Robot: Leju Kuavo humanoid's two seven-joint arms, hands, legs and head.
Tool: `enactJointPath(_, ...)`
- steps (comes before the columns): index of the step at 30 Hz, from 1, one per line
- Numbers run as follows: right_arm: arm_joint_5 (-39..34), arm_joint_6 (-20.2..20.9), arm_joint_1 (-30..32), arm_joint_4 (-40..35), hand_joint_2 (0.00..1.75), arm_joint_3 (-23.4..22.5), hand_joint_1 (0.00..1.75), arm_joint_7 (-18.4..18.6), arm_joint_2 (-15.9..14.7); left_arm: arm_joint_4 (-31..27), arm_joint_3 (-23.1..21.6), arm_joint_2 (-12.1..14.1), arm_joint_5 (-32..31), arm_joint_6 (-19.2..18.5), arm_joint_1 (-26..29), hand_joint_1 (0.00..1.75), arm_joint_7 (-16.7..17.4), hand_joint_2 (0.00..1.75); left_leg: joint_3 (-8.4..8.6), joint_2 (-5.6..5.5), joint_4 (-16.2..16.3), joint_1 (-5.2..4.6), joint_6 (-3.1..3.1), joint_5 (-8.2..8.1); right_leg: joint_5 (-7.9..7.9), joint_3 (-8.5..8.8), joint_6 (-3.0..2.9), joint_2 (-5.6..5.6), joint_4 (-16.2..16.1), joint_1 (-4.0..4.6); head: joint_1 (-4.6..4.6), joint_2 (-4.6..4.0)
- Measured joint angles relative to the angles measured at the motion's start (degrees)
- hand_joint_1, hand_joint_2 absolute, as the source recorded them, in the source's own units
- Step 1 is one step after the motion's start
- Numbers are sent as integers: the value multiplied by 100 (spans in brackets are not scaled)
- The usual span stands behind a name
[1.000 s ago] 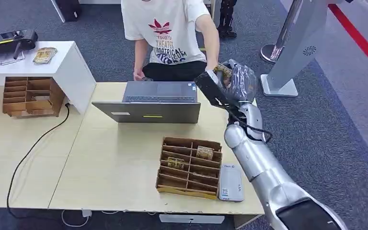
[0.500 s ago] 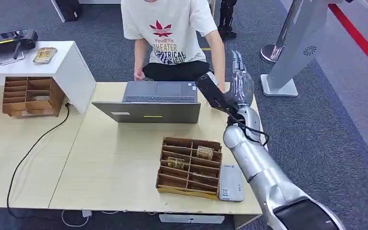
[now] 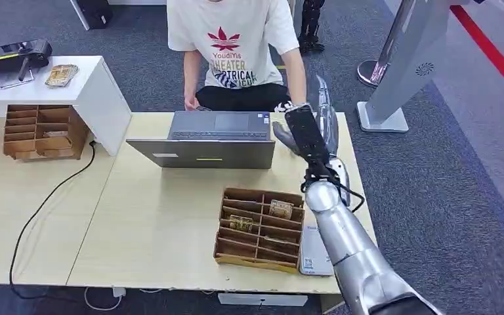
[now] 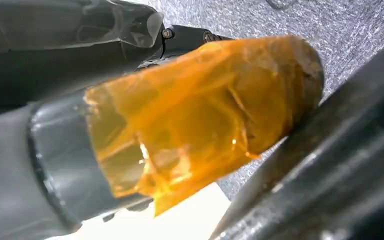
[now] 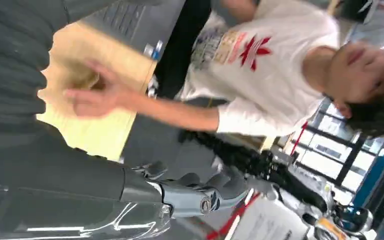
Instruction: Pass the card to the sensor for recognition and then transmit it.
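My right hand (image 3: 316, 126) is raised over the table's far right corner, beside the laptop (image 3: 210, 139). Its fingers (image 3: 325, 105) stretch out straight with nothing in them. In the right wrist view the same hand (image 5: 190, 194) is spread and empty, and the person's hand (image 5: 92, 96) is blurred over the tabletop close by; I cannot tell whether it holds a card. The grey sensor pad (image 3: 316, 252) lies flat by the wooden organizer (image 3: 258, 226), which holds two cards (image 3: 280, 209). My left hand (image 4: 130, 125) shows a thumb wrapped in orange tape; its grip is unclear.
A person in a white T-shirt (image 3: 233, 39) sits behind the laptop. A second wooden organizer (image 3: 39, 131) and a white stand (image 3: 72, 85) are at the left. A black cable (image 3: 46, 203) crosses the table. A white floor post (image 3: 400, 72) stands at the right.
One second ago my right hand gripped a card next to the person's hand. Its fingers have since straightened, the card is gone from it, and the hand has shifted left.
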Motion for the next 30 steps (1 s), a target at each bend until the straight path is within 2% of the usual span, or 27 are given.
enactJointPath(4,-1086,192,728,-957,175,11,0,-118,11,0,87,-20,124,59,33,0,4,0,-2,-2,0,0,-2,-7,-4,-3,0,-1,-1,0,0,0)
enactJointPath(12,-2167,640,1911,-2276,175,133,0,-332,-146,0,253,-61,297,160,64,0,4,0,-6,-1,-1,-1,-2,-8,-6,-10,-1,1,-3,0,0,0)
enactJointPath(19,-2595,898,2673,-3052,175,242,0,-485,-337,0,385,-96,417,234,70,0,2,0,-8,-1,-1,0,-2,-8,-6,-10,-1,1,-3,0,0,0)
enactJointPath(30,-2701,1177,3485,-3725,175,472,0,-601,-590,0,544,-140,570,334,93,0,-2,0,-11,-1,-2,-1,-3,-9,-6,-11,-2,0,-3,0,0,0)
